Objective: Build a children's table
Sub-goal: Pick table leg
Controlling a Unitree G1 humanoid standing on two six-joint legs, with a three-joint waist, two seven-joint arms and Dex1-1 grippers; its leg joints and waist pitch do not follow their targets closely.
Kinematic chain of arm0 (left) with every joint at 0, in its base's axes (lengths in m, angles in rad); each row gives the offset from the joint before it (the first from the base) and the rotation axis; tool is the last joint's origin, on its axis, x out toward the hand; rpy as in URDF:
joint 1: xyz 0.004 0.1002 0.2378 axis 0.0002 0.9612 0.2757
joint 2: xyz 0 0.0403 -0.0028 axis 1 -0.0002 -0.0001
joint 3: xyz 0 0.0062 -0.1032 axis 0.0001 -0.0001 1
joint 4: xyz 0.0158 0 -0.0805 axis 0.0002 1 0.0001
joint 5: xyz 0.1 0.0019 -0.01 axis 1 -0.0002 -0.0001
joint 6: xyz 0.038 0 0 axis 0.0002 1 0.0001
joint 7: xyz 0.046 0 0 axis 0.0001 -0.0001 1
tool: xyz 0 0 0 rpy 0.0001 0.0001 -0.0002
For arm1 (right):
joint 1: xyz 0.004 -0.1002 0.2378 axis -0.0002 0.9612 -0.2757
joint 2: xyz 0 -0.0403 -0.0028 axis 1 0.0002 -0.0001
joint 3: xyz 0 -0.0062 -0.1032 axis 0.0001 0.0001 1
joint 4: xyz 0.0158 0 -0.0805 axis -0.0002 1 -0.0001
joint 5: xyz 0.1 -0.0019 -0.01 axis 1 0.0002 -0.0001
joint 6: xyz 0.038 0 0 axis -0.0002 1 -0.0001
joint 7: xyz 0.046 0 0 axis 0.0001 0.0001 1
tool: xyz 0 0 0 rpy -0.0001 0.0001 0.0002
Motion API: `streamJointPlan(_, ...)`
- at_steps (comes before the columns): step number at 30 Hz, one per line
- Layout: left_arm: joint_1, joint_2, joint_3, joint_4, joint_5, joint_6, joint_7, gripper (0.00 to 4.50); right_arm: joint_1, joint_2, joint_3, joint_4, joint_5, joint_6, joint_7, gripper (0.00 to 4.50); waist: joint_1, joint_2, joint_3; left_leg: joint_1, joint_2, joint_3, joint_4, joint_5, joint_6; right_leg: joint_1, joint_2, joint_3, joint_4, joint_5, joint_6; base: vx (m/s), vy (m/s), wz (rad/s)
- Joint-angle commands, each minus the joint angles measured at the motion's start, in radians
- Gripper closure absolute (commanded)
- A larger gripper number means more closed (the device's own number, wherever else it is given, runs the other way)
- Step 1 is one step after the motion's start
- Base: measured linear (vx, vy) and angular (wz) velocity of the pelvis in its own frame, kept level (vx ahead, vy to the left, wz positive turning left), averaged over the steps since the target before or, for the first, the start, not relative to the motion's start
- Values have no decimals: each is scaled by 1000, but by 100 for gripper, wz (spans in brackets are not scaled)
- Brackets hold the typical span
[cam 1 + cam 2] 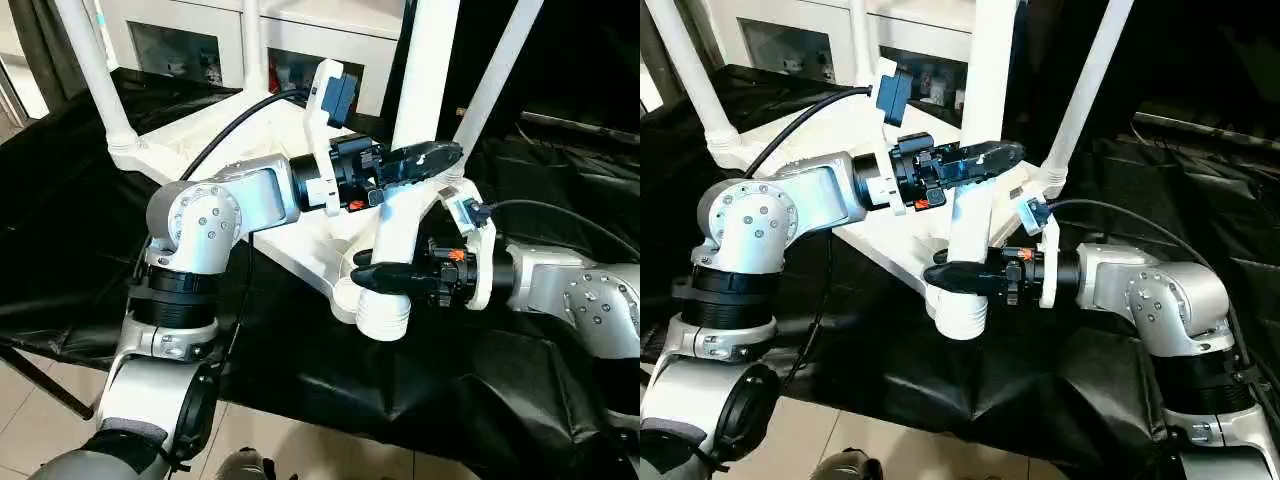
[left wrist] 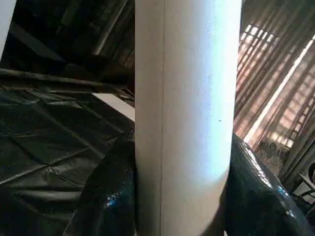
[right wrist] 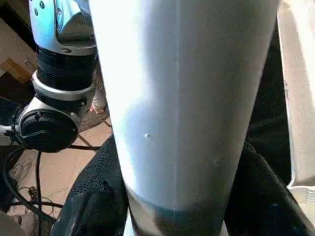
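Note:
The children's table lies upside down: its white tabletop rests on black cloth and its white legs point up. The nearest leg is held in the air above the front corner socket. My left gripper is shut on this leg well above the socket. My right gripper is shut on the same leg just above its free lower end, coming in from the right. In the wrist views the leg sits between dark fingers, and the leg presses between fingers.
Other legs rise at the far left, the back and the right. A white glass-door cabinet stands behind. Black cloth covers the work surface, with tiled floor below its near edge.

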Motion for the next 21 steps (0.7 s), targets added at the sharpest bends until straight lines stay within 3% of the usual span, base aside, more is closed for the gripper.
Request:
streamJointPlan(1,-11,1,-12,-36,-16,7,-35,267,5,-12,-22,12,-8,-4,-16,185,3,-9,-88,34,94,-51,-78,-129,-46,44,-122,62,-80,-261,-165,0,0,0)
streamJointPlan(7,-12,12,-13,-33,-13,4,-43,267,-8,-21,-53,22,17,21,-16,142,3,-7,-88,34,94,-51,-77,-129,-45,44,-122,63,-80,-261,-166,0,0,0)
streamJointPlan(21,-17,17,-11,-22,-6,1,-53,267,-1,-38,-51,5,33,36,13,142,4,-7,-88,35,94,-51,-77,-129,-45,45,-121,62,-79,-256,-171,0,0,0)
